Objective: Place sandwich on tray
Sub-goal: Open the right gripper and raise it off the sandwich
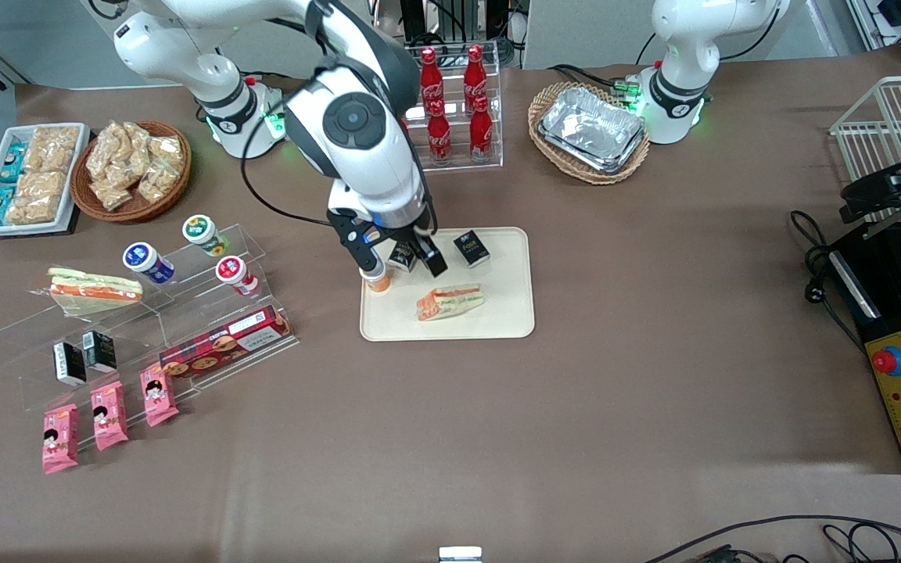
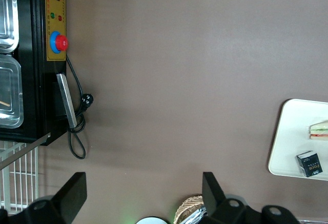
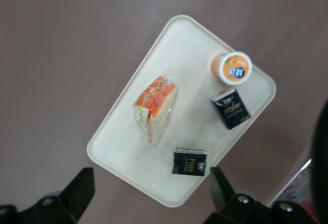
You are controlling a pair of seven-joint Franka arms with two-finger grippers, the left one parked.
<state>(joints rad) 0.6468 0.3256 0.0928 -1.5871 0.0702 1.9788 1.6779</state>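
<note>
The sandwich [image 1: 450, 303], a clear-wrapped wedge with orange-red filling flecked with green, lay on the cream tray [image 1: 507, 324], in the part of it nearer the front camera and clear of every rim. From the right wrist camera its cut face [image 3: 155, 110] showed plainly. The left wrist view caught only one tip of it [image 2: 320, 130], the remainder cut off at the frame edge, beside a partial corner of the tray [image 2: 287, 147].

Sharing the tray were an orange-lidded cup [image 3: 231, 67] and two small black cartons [image 3: 230, 109] [image 3: 189, 162], all apart from the sandwich. In the front view the cup [image 1: 376, 279] was half covered by the arm, and one carton [image 1: 403, 255] was mostly hidden by the fingers; the other carton [image 1: 472, 247] stood in full view.

The gripper [image 1: 405, 263] hung above the tray, over the cup and the hidden carton, its fingers [image 3: 221, 190] spread wide and holding nothing, well above the sandwich.

Toward the working arm's end of the table, a longer pale-topped sandwich [image 1: 93, 288] rested on a clear acrylic stepped stand [image 1: 263, 242].
</note>
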